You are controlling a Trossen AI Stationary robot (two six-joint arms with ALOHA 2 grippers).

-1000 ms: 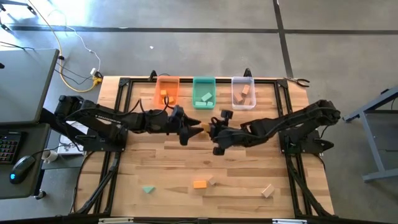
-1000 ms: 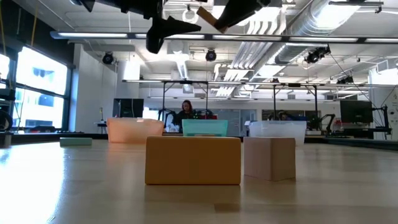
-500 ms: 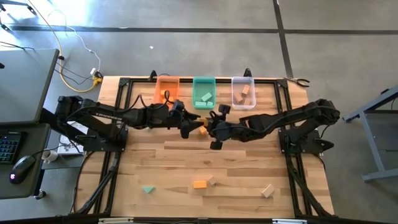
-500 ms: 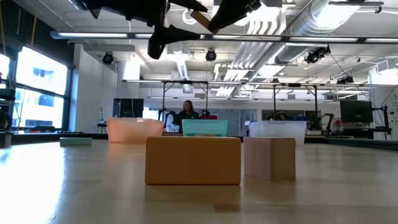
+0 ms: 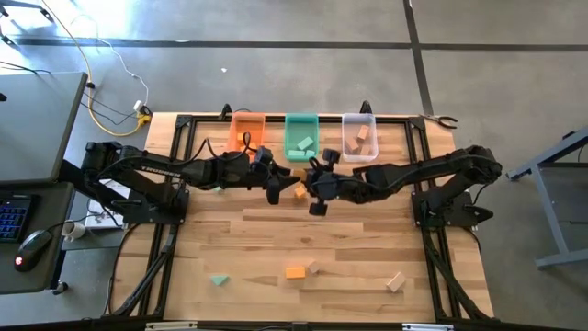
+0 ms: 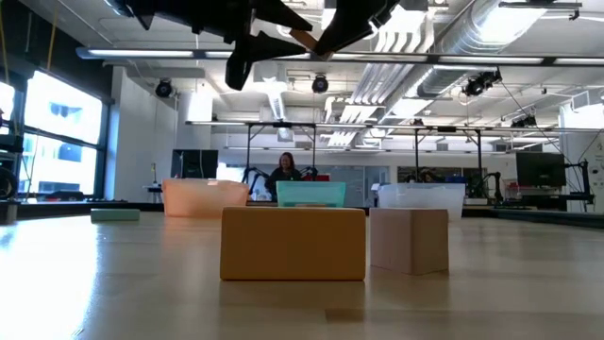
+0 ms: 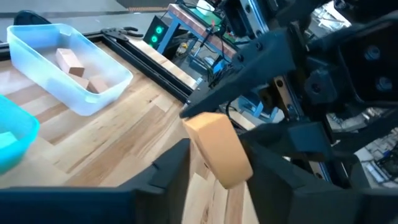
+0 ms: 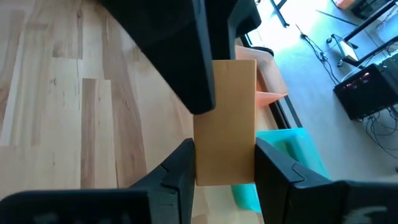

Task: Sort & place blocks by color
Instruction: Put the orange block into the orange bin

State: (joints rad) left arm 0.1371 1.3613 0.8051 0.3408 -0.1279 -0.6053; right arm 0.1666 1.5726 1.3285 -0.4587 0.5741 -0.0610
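- The right end effector clamps 1 orange block (image 5: pixel 299 191) above the counter (image 5: pixel 367 248), the left one closing around it.
- Just behind sit 3 bins: orange bin (image 5: pixel 246 134), green bin (image 5: pixel 301 137), clear bin (image 5: pixel 358 136).

Open-plan robotics laboratory. The pale wood-plank surface (image 5: pixel 303 239) in a black metal frame (image 5: pixel 179 129) stands on a grey concrete floor (image 5: pixel 276 64). Beyond it, exposed silver ceiling ducts (image 6: pixel 444 38), strip lights, further black-framed test rigs (image 6: pixel 283 132) and dark monitors (image 6: pixel 543 168) fill the hall. A seated person (image 6: pixel 283 168) works there; a desk with keyboard (image 5: pixel 11 216) and mouse (image 5: pixel 26 257) stands alongside.
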